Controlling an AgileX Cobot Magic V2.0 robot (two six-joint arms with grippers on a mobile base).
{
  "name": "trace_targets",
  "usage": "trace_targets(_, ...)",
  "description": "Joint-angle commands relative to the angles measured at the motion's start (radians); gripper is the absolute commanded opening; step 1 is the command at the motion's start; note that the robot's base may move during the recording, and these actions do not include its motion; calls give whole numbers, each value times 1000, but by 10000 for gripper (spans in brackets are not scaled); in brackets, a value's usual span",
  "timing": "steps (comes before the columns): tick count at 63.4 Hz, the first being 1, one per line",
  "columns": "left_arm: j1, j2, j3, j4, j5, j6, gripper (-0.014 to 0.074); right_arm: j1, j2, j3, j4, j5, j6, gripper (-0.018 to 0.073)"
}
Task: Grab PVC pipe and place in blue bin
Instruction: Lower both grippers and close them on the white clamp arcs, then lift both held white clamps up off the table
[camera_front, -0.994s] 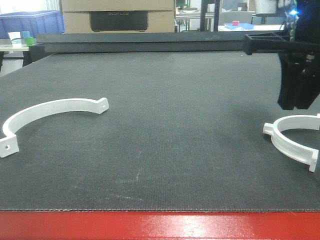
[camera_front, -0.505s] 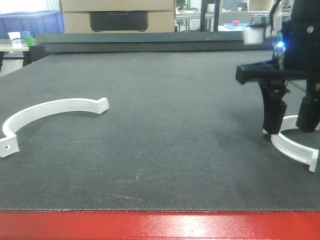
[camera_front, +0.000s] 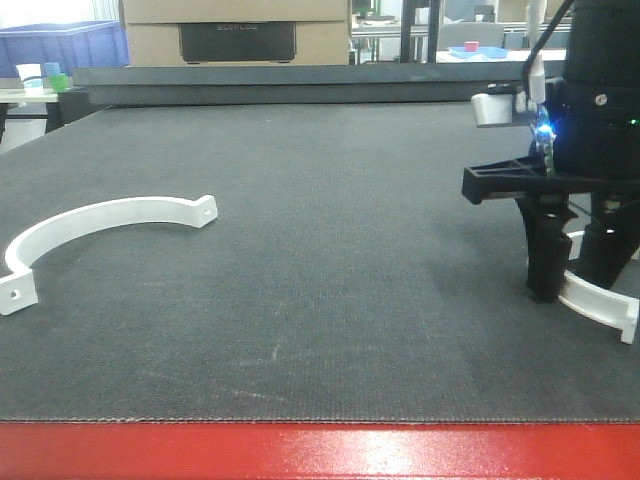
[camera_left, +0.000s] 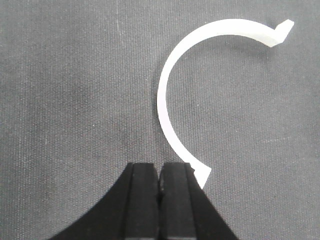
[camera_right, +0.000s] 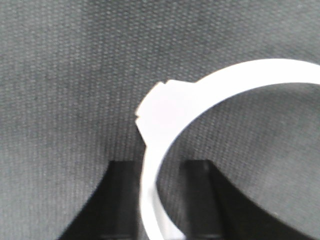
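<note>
Early stage, by my judgement: nothing lifted, nothing binned. Two white half-ring PVC pieces, both flat on the dark worktop (camera_front: 330, 200): the left PVC piece (camera_front: 100, 215) near the left edge, the right PVC piece (camera_front: 600, 305) well apart at the right edge. The right hand (camera_front: 575, 285) is down at the worktop, released, fingers either side of the right piece's band but not clamped on it. The left hand (camera_left: 160, 172) is clenched on nothing, with the tabbed end of a half-ring, probably the left one, well below it. One blue bin (camera_front: 60, 45) stands far back at the left; its inside is hidden. Left to do: close, lift, carry, drop. Count: two pieces, two hands, one bin.
</note>
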Motion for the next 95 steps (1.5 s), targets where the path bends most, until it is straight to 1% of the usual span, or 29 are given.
trace_targets(1, 4, 0, -6, -9, -13, -1, -111, -1, 11, 3, 16, 4, -10, 32)
trace_targets(7, 4, 0, -6, -9, -13, -1, -111, -1, 13, 3, 25, 9, -10, -41)
trace_targets(14, 4, 0, -6, -11, -15, -1, -111, -1, 11, 1, 23, 5, -10, -171)
trace_targets(23, 4, 0, -15, -69, 1, -1, -111, -1, -30, 0, 21, 28, -10, -167)
trace_targets(32, 4, 35, -77, -67, 133, -1, -111, -1, -148, 0, 19, 43, -10, -167)
trace_targets(37, 4, 75, -114, -61, 170, -1, -111, -1, -206, 0, 19, 40, -10, -167)
trace_targets(47, 4, 204, -193, -61, 171, 8, -111, -1, -311, 0, 19, 17, -10, -167)
trace_targets(54, 4, 293, -244, -68, 161, 55, -111, -1, -349, 0, 19, 7, -10, -167)
trace_targets(64, 2, 386, -290, -19, 107, 57, -107, -1, -360, 0, 19, -6, -10, -167)
trace_targets(68, 2, 411, -291, -6, 76, 57, -61, -1, -358, 0, 19, -6, -10, -167)
trace_targets(70, 2, 419, -291, -4, 63, 57, -7, -1, -358, 2, 19, -11, -10, -167)
trace_targets(72, 2, 432, -291, -4, 46, 57, 76, -1, -358, 2, 19, -16, -10, -167)
trace_targets(74, -2, 440, -291, -4, 44, 57, 134, -1, -358, 2, 19, -20, -10, -167)
trace_targets(80, -11, 460, -291, -6, 42, 57, 267, -1, -358, 2, 19, -36, -10, -167)
trace_targets(85, -30, 479, -291, -3, 31, 80, 292, -1, -358, 2, 19, -51, -10, -167)
trace_targets(87, -38, 486, -291, 3, 21, 93, 288, -1, -358, 2, 19, -56, -10, -167)
trace_targets(89, -46, 495, -291, 14, 16, 93, 282, -1, -358, 2, 19, -60, -10, -167)
trace_targets(95, -48, 516, -291, 14, 20, 89, 257, -1, -358, 2, 19, -60, -10, -167)
